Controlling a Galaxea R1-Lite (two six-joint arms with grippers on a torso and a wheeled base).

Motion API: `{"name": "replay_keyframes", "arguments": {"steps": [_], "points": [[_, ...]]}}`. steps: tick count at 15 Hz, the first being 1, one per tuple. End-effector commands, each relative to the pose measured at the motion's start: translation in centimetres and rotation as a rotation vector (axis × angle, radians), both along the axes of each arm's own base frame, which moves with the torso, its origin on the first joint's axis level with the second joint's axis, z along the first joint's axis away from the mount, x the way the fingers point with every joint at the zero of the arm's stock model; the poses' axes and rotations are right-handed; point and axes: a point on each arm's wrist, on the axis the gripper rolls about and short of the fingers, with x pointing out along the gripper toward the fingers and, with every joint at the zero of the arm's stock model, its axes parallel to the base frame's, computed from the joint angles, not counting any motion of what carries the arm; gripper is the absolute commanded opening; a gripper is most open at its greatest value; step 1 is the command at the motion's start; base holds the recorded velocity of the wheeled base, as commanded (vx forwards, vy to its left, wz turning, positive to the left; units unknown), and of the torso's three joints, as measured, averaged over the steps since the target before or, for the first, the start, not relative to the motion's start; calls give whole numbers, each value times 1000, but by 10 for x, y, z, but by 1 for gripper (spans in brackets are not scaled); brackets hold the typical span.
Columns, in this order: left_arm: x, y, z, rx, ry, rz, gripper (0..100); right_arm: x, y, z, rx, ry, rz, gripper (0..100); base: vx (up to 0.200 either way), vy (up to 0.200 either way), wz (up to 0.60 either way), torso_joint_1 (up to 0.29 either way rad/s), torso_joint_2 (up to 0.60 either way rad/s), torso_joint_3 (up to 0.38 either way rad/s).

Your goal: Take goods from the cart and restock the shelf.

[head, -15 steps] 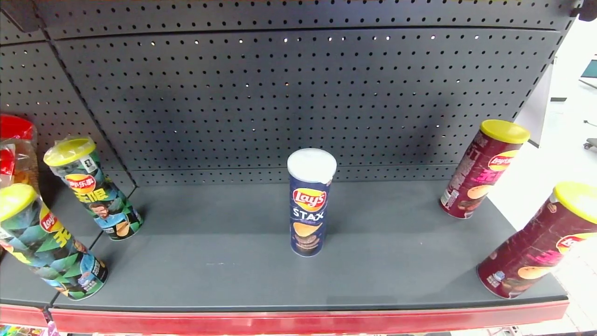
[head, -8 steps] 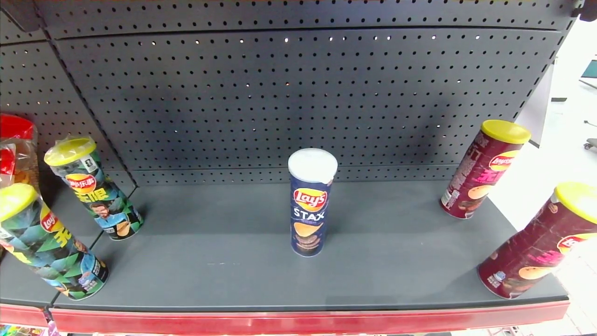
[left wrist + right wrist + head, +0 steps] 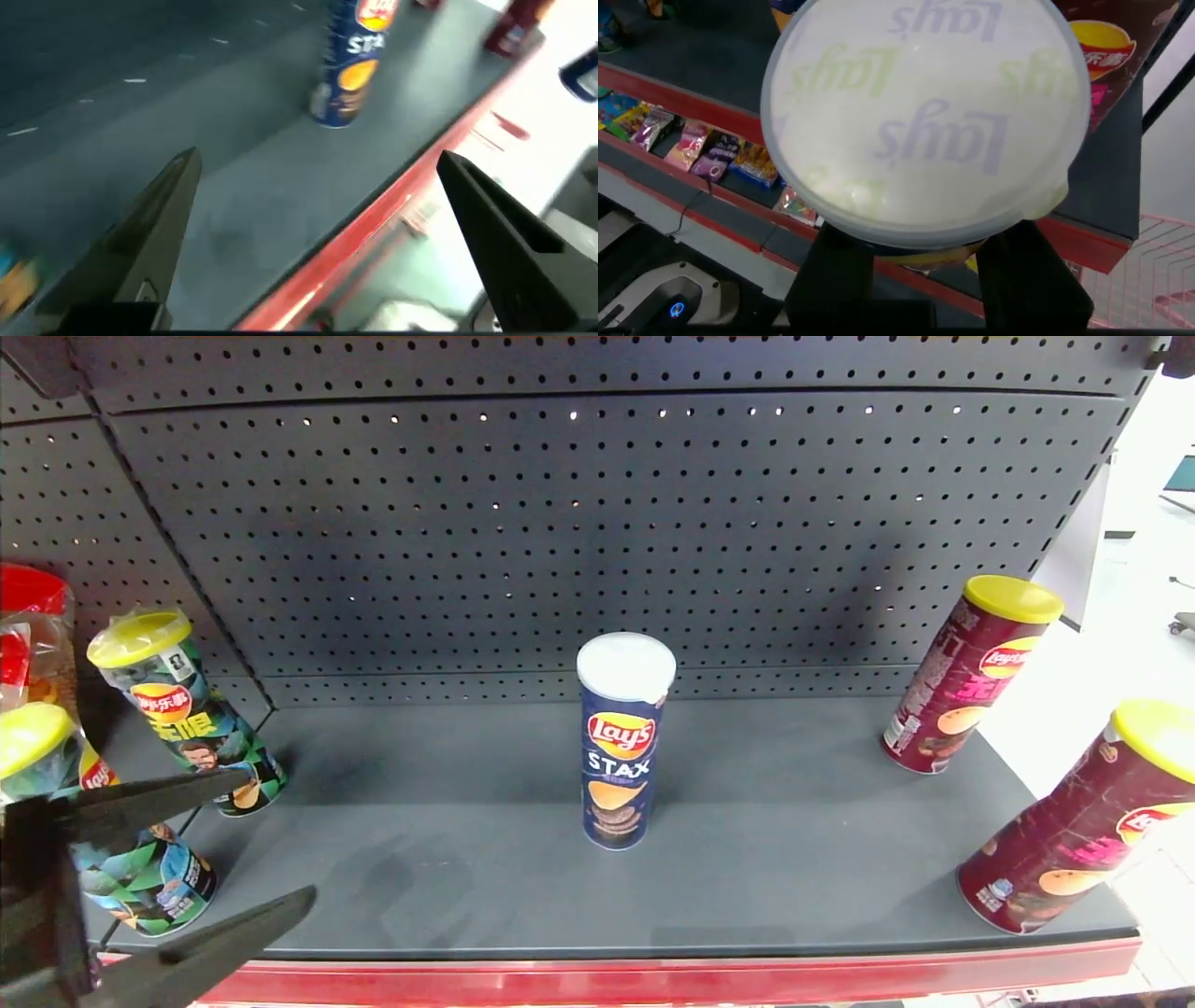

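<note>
A blue chip can (image 3: 621, 747) with a white lid stands upright mid-shelf on the dark grey shelf (image 3: 448, 859). My left gripper (image 3: 280, 835) is open at the shelf's front left, its fingers spread with nothing between them. In the left wrist view the left gripper (image 3: 318, 177) hovers over bare shelf, with the blue can (image 3: 350, 65) farther off. My right gripper (image 3: 934, 266) is shut on a chip can whose translucent white lid (image 3: 924, 112) faces the camera, held below the shelf's red front edge (image 3: 738, 117).
Two green cans (image 3: 182, 709) (image 3: 103, 831) stand at the left next to a red-lidded pack (image 3: 28, 625). Two maroon yellow-lidded cans (image 3: 971, 677) (image 3: 1074, 831) stand at the right. Perforated back panel (image 3: 597, 541) behind. Snack packets (image 3: 701, 140) lie on a lower shelf; pink cart wire (image 3: 1158, 280).
The left gripper has come into the head view from the lower left, open, over the shelf's front. The cans on the shelf have not moved.
</note>
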Motion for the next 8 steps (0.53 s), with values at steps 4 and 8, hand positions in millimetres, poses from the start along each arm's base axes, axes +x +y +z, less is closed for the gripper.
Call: {"name": "replay_keyframes", "arguments": {"steps": [4, 8], "points": [[71, -50, -26, 56, 144, -173, 100, 25, 4, 42, -5, 57, 104, 0, 0, 0, 0, 0, 0, 0], [98, -71, -31, 59, 145, -208, 100, 32, 5, 47, -11, 79, 127, 0, 0, 0, 0, 0, 0, 0]]}}
